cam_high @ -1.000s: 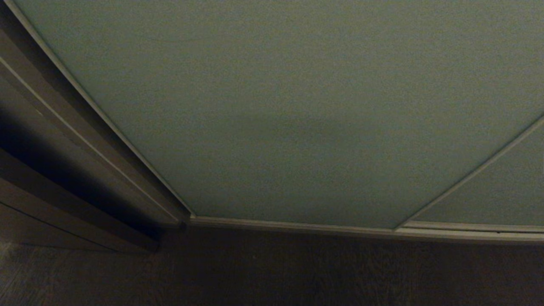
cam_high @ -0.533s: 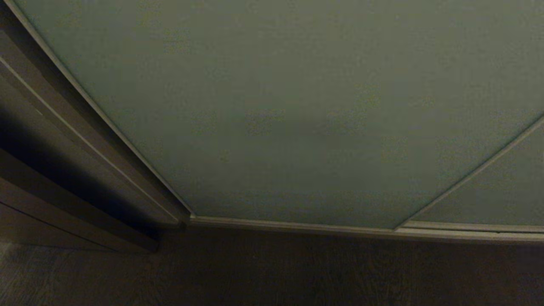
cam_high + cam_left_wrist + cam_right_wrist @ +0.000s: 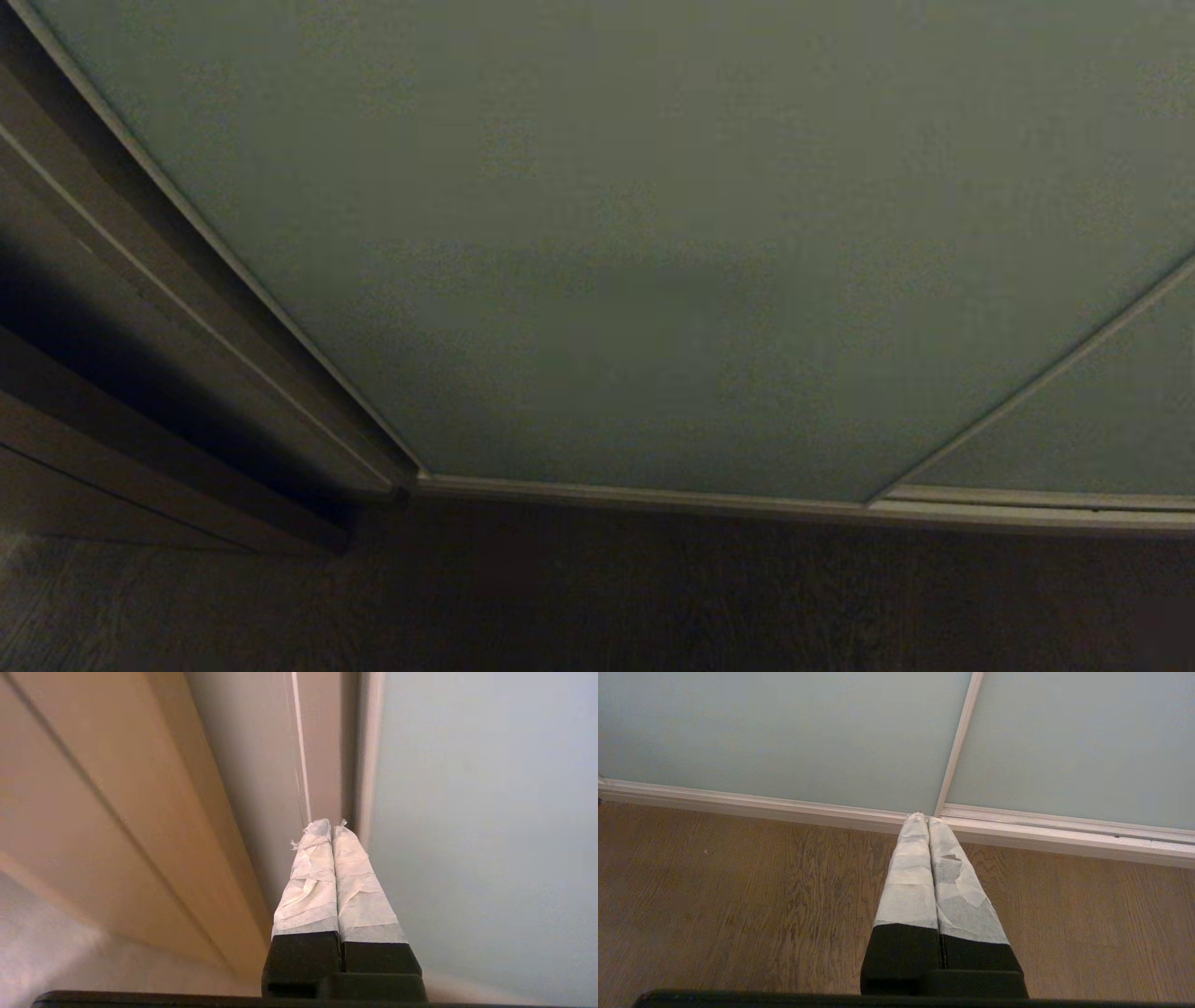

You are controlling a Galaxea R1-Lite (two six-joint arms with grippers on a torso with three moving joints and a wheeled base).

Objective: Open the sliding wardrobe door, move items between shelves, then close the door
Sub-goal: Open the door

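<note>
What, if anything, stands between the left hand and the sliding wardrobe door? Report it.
Nothing visible does. The left hand, shut and empty, points at the seam where the sliding wardrobe door meets the brown side panel, with only open air ahead of its tips. The door is closed.

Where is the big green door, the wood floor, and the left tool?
sliding wardrobe door (image 3: 653,233): head view, middle of its panel.
wood floor (image 3: 738,896): right wrist view, bare planks.
left tool (image 3: 331,828): left wrist view, between its shut taped tips.
</note>
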